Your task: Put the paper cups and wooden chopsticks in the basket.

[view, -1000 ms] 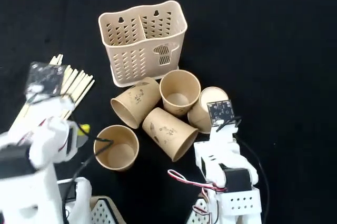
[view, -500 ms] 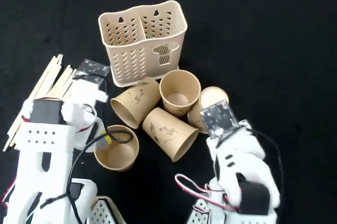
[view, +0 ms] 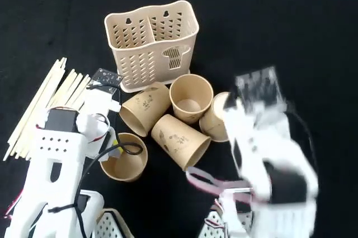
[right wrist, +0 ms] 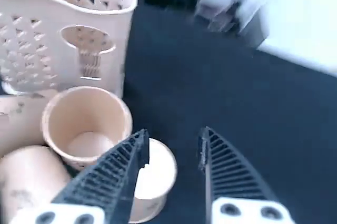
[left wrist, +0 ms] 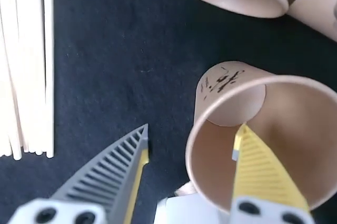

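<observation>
Currently left gripper [left wrist: 192, 129] spread, straddling wall of cup [left wrist: 226, 84], 6 o'clock of basket [view: 151, 42]; right gripper [right wrist: 172, 137] spread over far cup [right wrist: 152, 179], 5 o'clock of basket. Risk: pinch may crumple thin rim, or cup slips on lift.

Five paper cups [view: 191, 98], one basket [view: 140, 62], several wooden chopsticks [view: 39, 104], two arms [view: 56, 154].

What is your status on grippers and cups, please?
Left gripper open, straddling rim of upright tan paper cup. Right gripper open by upside-down tan paper cup. Wooden chopsticks loose on black table; beige plastic basket unobstructed.
</observation>
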{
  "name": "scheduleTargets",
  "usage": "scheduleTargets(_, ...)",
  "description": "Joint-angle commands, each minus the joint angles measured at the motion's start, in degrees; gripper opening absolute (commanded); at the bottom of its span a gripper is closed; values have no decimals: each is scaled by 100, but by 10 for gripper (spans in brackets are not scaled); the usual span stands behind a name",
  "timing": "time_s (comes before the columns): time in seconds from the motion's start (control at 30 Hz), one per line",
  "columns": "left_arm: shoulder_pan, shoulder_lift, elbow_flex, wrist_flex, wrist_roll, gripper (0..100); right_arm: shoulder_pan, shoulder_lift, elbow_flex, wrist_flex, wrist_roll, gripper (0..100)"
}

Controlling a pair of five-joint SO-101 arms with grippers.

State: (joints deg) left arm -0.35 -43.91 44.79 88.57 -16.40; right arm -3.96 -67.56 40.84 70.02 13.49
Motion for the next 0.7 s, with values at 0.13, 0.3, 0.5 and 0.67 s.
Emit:
scheduleTargets(0.13, 13, -18, -4, -88, 70, 255, -949, 3108, -1508, -237, -1380, 170)
scheduleTargets(0.3, 13, -26, 75, -97, 220, 255, -1029, 4338, -1930, -475, -1618, 168)
scheduleTargets(0.5, 4, -26, 84, -97, 299, 255, -958, 5077, -2018, -607, -1600, 167)
scheduleTargets(0.67, 4, -26, 127, -193, 299, 255, -615, 5191, -2018, -607, -1319, 169)
